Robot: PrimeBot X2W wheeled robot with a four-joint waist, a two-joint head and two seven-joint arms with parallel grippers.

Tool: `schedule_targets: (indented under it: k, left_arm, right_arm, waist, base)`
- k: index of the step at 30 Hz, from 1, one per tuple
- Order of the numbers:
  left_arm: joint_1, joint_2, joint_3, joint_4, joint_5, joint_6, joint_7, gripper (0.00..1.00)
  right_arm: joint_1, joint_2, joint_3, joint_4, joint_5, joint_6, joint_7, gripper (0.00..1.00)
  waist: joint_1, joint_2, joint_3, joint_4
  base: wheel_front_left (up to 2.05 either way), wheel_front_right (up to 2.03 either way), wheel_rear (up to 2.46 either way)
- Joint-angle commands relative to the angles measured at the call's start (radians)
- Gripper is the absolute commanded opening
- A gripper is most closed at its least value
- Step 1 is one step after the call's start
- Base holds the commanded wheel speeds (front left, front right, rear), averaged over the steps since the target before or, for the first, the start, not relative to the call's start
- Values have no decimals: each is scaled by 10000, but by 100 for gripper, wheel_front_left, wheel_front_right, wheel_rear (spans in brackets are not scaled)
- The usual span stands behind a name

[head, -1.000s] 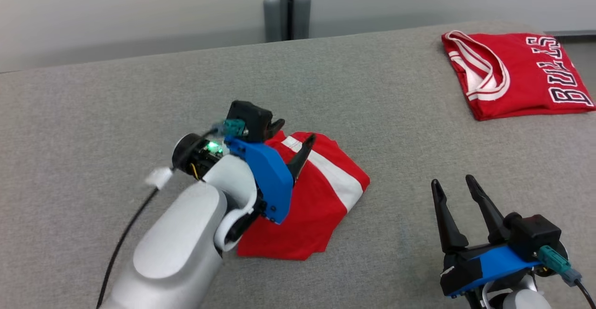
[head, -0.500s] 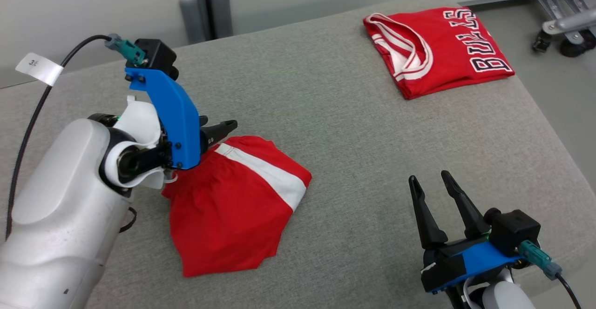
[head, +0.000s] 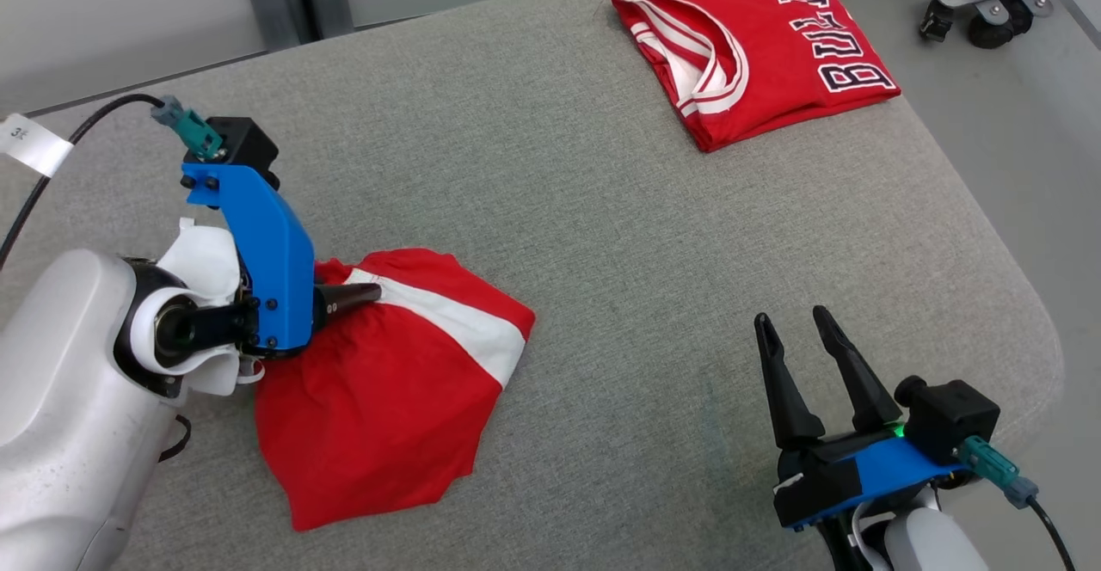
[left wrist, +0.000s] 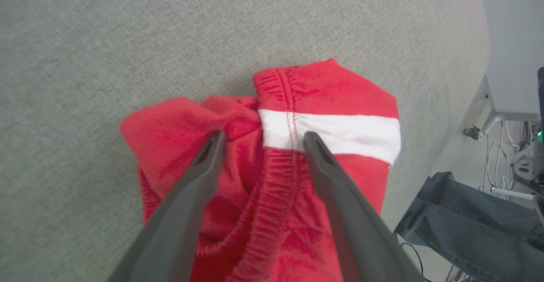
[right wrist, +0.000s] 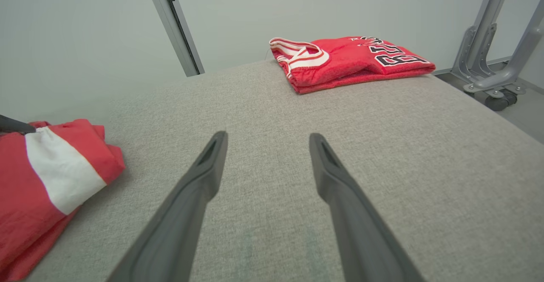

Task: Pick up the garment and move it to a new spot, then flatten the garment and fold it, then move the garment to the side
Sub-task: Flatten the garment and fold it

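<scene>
My left jaws stand wide open at the near left of the grey surface (head: 602,236), right over the garment (head: 387,399), a pair of red shorts with a white stripe lying crumpled there. In the left wrist view my two dark fingers (left wrist: 187,201) straddle the gathered elastic waistband (left wrist: 272,197), one tip by the bunched red cloth and the other at the edge of the white stripe. I cannot tell whether the tips touch the fabric. Nothing is gripped. My right jaws are also open and empty, their fingers (head: 787,390) low over bare surface at the near right, pointing to the far side. A folded red jersey (head: 757,46) with dark lettering lies at the far right, well apart from the garment.
</scene>
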Motion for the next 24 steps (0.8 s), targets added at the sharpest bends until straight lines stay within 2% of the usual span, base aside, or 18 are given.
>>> schedule_targets:
  k: [1,6,13,14,15,16,19,24]
  left_arm:
    - [114,-1,52,-178,-158,102,183,100]
    - [266,160,13,-628,-230,346,517,100]
    - [382,49,7,-1025,-555,356,701,100]
    - [412,38,-31,-1065,-581,321,756,56]
    - [443,31,-71,-1109,-631,237,818,33]
    - [476,6,-74,-1149,-683,192,820,0]
    - [380,-175,77,-1326,-687,-62,304,0]
    - [-123,-853,474,-1623,-793,-543,-1400,0]
  right_arm:
    - [-197,-22,9,22,77,5,-74,100]
    - [-354,-20,95,103,198,5,-114,100]
    - [-438,-22,122,101,303,5,-131,100]
    - [-449,-22,106,76,313,5,-130,100]
    - [-456,-22,92,61,316,5,-132,100]
    - [-460,-22,74,44,318,5,-132,100]
    - [-466,-20,10,18,262,5,-132,100]
    - [-440,-23,-94,24,113,5,-128,100]
  waist:
    - [-1,-2,30,-21]
    - [-1,-2,151,-122]
    - [-1,-2,324,-240]
    - [-1,-2,341,-246]
    - [-1,-2,353,-251]
    - [-1,-2,361,-248]
    - [-1,-2,346,-175]
    - [-1,-2,132,125]
  base:
    - [0,0,0]
    - [0,0,0]
    - [0,0,0]
    - [0,0,0]
    - [0,0,0]
    - [0,0,0]
    - [0,0,0]
    - [0,0,0]
